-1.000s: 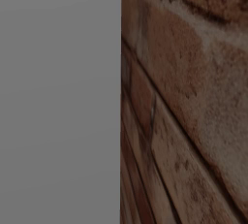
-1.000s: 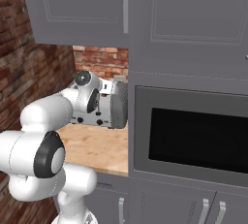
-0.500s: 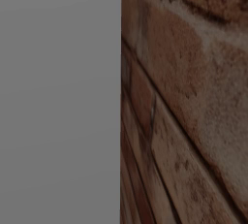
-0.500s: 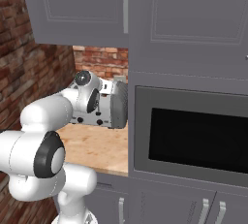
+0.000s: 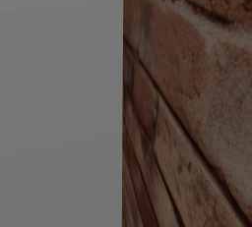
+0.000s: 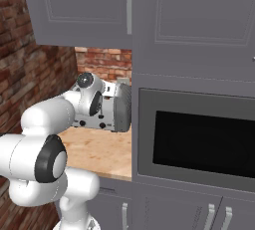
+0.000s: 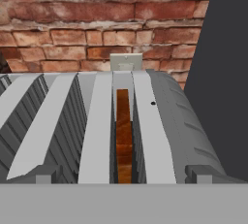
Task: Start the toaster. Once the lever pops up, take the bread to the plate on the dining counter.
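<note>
Nothing has shifted over the last second: the gripper [image 7: 121, 177] still hovers with its jaws spread wide and empty above the toaster [image 7: 111, 126], where the bread [image 7: 123, 136] sits edge-on in the rightmost slot, so grasping it seems next.

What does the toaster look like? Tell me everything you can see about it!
The toaster is silvery grey with rounded sides and looks like metal. It stands on the light wood countertop, close to the brick back wall, right beside the tall grey cabinet. Small dark knobs sit low on its front. From above, the hand view shows long slots across its top, and one slot holds the brown bread, standing on edge. The robot's arm covers part of the toaster.
</note>
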Controlling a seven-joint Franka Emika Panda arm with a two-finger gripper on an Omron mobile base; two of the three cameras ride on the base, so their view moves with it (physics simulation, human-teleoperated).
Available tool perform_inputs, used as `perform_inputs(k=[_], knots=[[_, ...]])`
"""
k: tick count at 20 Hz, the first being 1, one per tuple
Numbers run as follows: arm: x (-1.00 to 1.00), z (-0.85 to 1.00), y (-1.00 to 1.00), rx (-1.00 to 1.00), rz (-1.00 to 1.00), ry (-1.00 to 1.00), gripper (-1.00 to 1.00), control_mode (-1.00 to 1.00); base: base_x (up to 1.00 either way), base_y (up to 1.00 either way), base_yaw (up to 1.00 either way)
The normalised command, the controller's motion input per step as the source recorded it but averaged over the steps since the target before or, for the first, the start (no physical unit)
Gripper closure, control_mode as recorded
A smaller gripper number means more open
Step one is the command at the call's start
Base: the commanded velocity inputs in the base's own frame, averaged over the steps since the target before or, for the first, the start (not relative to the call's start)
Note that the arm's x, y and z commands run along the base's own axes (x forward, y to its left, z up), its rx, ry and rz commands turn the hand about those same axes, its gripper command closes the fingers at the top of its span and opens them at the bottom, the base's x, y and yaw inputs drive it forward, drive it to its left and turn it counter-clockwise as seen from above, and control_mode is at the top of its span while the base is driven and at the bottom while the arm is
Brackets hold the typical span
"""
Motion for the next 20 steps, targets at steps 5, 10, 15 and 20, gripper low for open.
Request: perform_inputs(k=[5,10,15,20], knots=[[0.00,0.00,0.00,0.00,0.00,0.00,-1.00,-1.00,0.00,0.00,0.00],[0.00,0.00,0.00,0.00,0.00,0.00,-1.00,-1.00,0.00,0.00,0.00],[0.00,0.00,0.00,0.00,0.00,0.00,-1.00,-1.00,0.00,0.00,0.00],[0.00,0.00,0.00,0.00,0.00,0.00,-1.00,-1.00,0.00,0.00,0.00]])
